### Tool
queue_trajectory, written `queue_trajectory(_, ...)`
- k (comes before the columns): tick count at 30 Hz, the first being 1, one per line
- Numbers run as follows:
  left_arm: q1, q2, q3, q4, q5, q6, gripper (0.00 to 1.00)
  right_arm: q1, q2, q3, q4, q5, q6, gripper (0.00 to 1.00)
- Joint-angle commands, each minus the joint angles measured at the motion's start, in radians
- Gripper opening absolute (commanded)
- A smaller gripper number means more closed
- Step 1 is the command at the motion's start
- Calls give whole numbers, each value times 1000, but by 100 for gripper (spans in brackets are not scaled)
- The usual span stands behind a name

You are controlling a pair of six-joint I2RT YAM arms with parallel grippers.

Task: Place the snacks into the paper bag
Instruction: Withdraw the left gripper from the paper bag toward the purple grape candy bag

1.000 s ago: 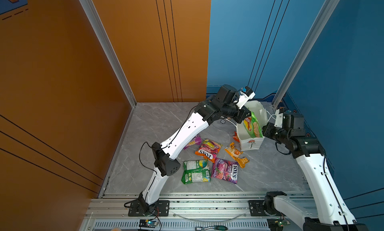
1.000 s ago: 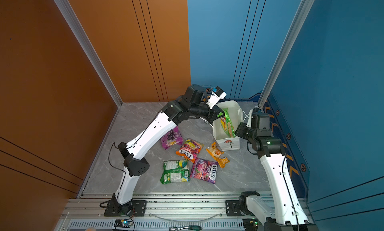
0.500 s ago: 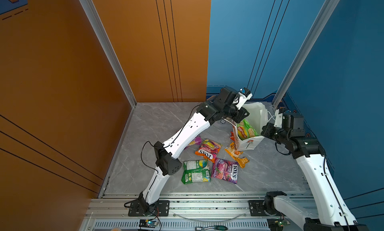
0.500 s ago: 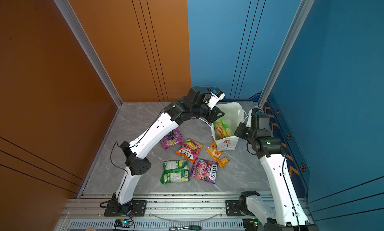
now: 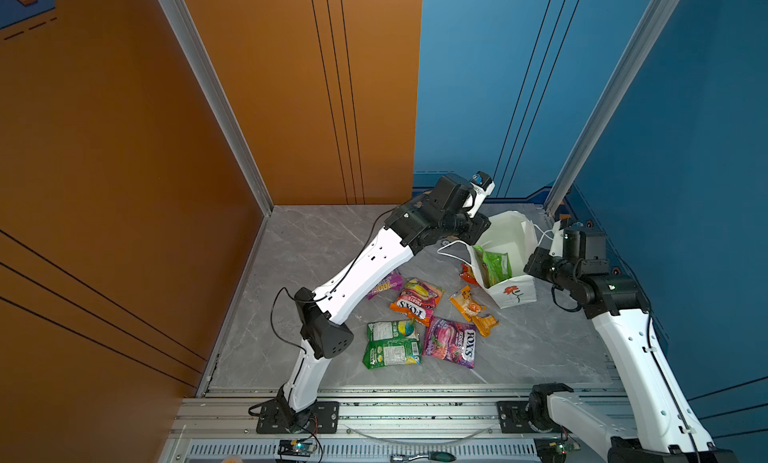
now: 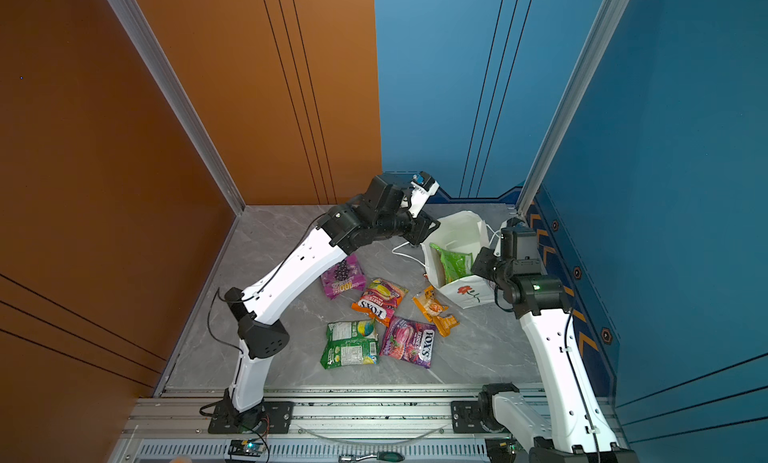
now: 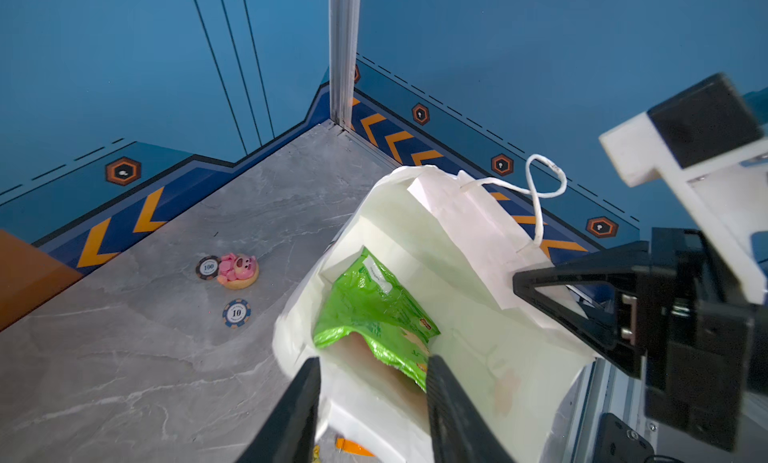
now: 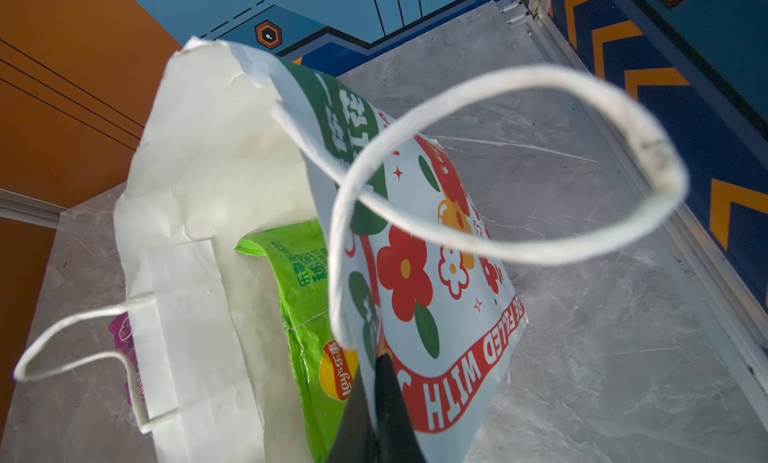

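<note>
We hold our left gripper [image 7: 372, 360], fingers [image 7: 299, 398] apart, over the white paper bag [image 7: 457, 249] containing a glossy green plastic packet [image 7: 370, 311]; our right gripper [image 8: 380, 363] clamps the bag's rim.

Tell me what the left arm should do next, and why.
Probably lift the left gripper clear of the paper bag, toward the purple grape packet. The gripper's jaws stand apart and empty over the bag's mouth, the green Lay's packet already lies inside, and the right gripper pinches the bag's wall, holding it open.
</note>
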Motion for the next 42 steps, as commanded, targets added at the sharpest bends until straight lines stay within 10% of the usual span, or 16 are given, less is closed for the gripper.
queue_trajectory(1,1,-130,-115,25,-93,-81,46,1,-21,14,-18,66,-8,0)
queue_trajectory(10,43,-505,-644,185,-330,-216,61,-24,-30,-3,-12,90,5,0)
queue_trajectory(20,273,-659,-1068,147,-338,-331,67,-57,-50,-37,6,53,2,0)
queue_trajectory(34,83,-301,-1036,-13,-699,67,91,-71,-73,-57,9,44,5,0)
queue_trajectory(42,32,-84,-975,-74,-861,144,81,-83,-75,-62,14,26,-1,0)
